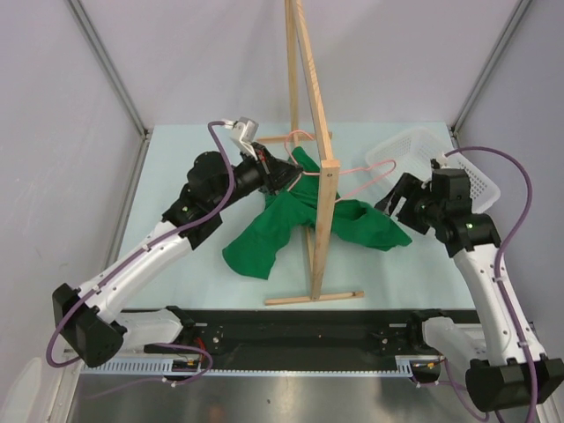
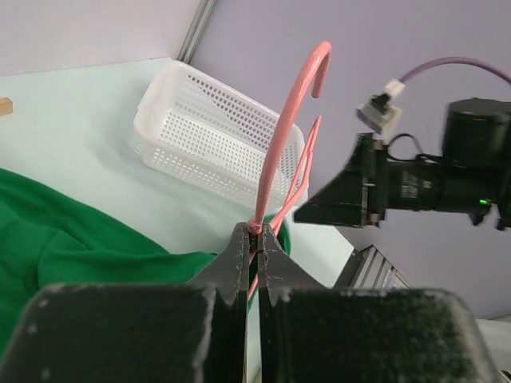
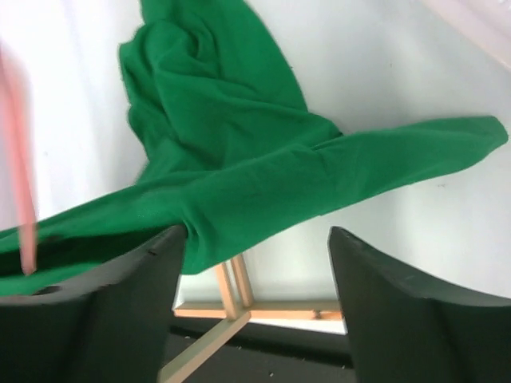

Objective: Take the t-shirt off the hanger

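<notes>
The green t-shirt (image 1: 264,238) hangs crumpled across the wooden rack's lower part, one end on the table at the left and one at the right. It also shows in the left wrist view (image 2: 64,239) and the right wrist view (image 3: 231,144). The pink hanger (image 1: 366,174) sticks out of the shirt toward the right. My left gripper (image 1: 286,176) is shut on the hanger's neck just below the hook (image 2: 287,136). My right gripper (image 1: 389,201) is open at the shirt's right end. In its wrist view the gripper (image 3: 255,236) has cloth against its left finger (image 3: 120,303).
A tall light wooden rack (image 1: 319,176) stands mid-table with its foot bar (image 3: 263,309) near the front edge. A white perforated basket (image 1: 410,148) sits at the back right, also in the left wrist view (image 2: 215,148). Grey walls enclose the table.
</notes>
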### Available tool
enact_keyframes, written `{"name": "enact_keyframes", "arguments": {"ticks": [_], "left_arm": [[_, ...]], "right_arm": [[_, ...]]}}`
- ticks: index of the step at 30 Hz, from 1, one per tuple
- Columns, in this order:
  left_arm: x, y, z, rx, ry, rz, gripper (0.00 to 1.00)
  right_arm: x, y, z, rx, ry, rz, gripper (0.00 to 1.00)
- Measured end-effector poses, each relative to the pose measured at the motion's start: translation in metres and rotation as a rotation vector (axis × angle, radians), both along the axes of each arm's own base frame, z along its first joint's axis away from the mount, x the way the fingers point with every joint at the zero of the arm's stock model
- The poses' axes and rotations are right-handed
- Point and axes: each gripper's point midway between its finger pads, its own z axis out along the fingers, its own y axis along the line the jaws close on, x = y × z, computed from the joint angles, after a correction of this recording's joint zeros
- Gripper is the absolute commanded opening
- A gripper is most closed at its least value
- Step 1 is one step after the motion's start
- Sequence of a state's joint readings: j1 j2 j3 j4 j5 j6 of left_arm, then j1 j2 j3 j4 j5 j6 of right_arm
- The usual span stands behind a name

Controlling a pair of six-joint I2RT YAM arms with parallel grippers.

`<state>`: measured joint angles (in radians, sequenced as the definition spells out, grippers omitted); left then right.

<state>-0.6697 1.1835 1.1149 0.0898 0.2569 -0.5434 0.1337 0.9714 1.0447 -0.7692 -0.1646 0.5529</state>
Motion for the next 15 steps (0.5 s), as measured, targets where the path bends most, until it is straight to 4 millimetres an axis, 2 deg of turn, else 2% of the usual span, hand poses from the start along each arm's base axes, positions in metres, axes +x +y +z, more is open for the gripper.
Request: {"name": "enact_keyframes", "arguments": {"ticks": [2,5,9,12,15], "left_arm": [[0.004,-0.002,0.002,0.002,0.002,0.004,0.00],[0.006,-0.003,-0.002,0.007,0.017,0.005,0.00],[0.008,-0.006,-0.009,0.020,0.037,0.000,0.00],[0.011,-0.013,-0.015,0.033,0.051,-0.013,0.00],[0.013,-0.025,-0.013,0.053,0.046,-0.033,0.00]], "right_arm": [[-0.006,-0.003,0.018,-0.006,-0.037,-0.005,0.88],[-0.014,-0.004,0.058,0.013,-0.151,-0.012,0.90],[-0.025,0.009,0.096,0.119,-0.258,0.016,0.91],[-0.029,0.027,0.113,0.230,-0.309,0.058,0.91],[-0.030,0.040,0.115,0.290,-0.307,0.084,0.91]]}}
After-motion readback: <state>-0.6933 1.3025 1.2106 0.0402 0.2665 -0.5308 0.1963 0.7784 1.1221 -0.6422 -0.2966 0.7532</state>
